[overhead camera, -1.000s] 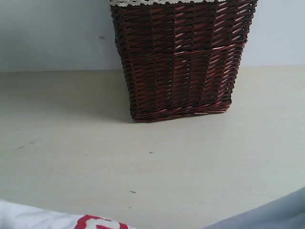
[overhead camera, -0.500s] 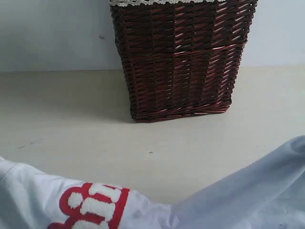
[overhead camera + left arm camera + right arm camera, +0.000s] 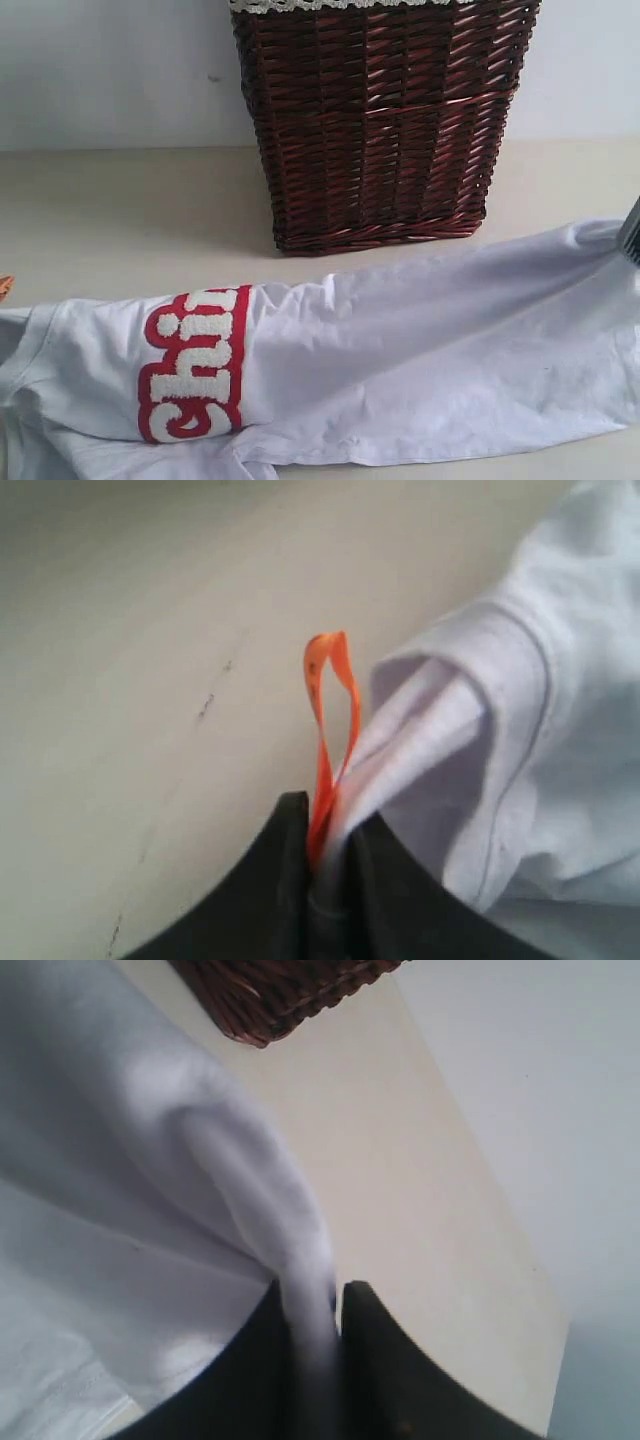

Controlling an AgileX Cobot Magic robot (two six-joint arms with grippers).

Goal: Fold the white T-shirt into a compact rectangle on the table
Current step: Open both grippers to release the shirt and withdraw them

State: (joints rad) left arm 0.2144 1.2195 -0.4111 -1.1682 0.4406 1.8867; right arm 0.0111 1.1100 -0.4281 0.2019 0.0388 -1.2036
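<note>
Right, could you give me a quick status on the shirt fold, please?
Left gripper shut on white T-shirt collar, by orange tag. Right gripper pinching the other end. Shirt stretched long across table, not yet compact. Wicker basket behind, apart.

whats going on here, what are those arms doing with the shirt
Two robot arms are handling a white shirt on a pale table. The left fingers pinch the neck end, right beside its orange tag, and the right fingers pinch the opposite end. The shirt lies stretched out sideways in front of a dark wicker basket, with its red-edged letters facing up. It is not a compact rectangle yet.
</note>
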